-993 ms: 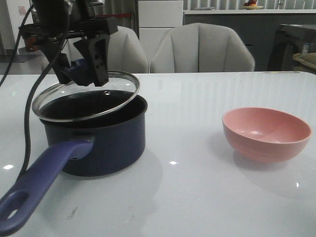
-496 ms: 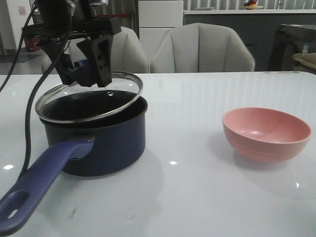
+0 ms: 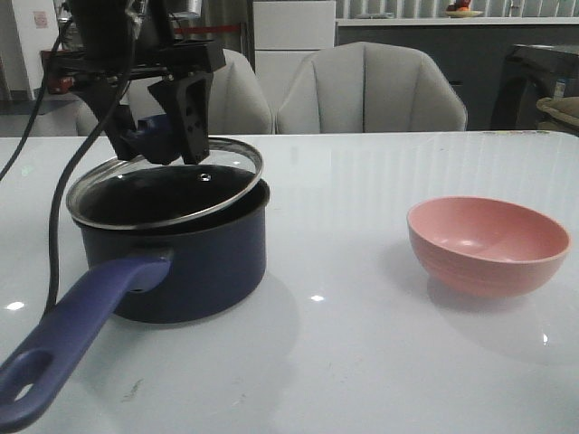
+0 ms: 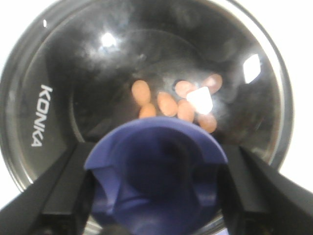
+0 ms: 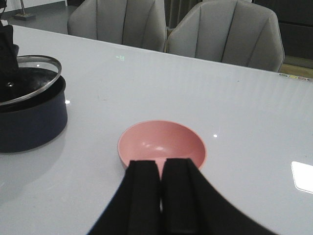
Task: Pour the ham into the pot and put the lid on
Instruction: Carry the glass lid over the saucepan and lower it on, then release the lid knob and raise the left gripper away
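Note:
The dark blue pot (image 3: 181, 267) stands at the table's left, its long handle (image 3: 72, 334) pointing toward the front edge. My left gripper (image 3: 161, 136) is shut on the blue knob (image 4: 156, 166) of the glass lid (image 3: 163, 190). The lid hangs tilted just over the pot's mouth, its left edge lowest. Through the glass, the left wrist view shows several orange-pink ham slices (image 4: 168, 104) on the pot's bottom. In the right wrist view, my right gripper (image 5: 161, 166) is shut on nothing, hovering near the empty pink bowl (image 5: 161, 144). That view also shows the pot (image 5: 29, 120) and lid (image 5: 27, 81) at the left edge.
The pink bowl (image 3: 488, 244) stands at the table's right. Two grey chairs (image 3: 366, 86) are behind the far edge. A black cable (image 3: 54, 208) hangs from the left arm beside the pot. Bare white tabletop (image 3: 335, 344) lies between pot and bowl.
The left gripper has carried the lid slightly right and lower, so it sits closer over the pot's mouth. The bowl has not moved.

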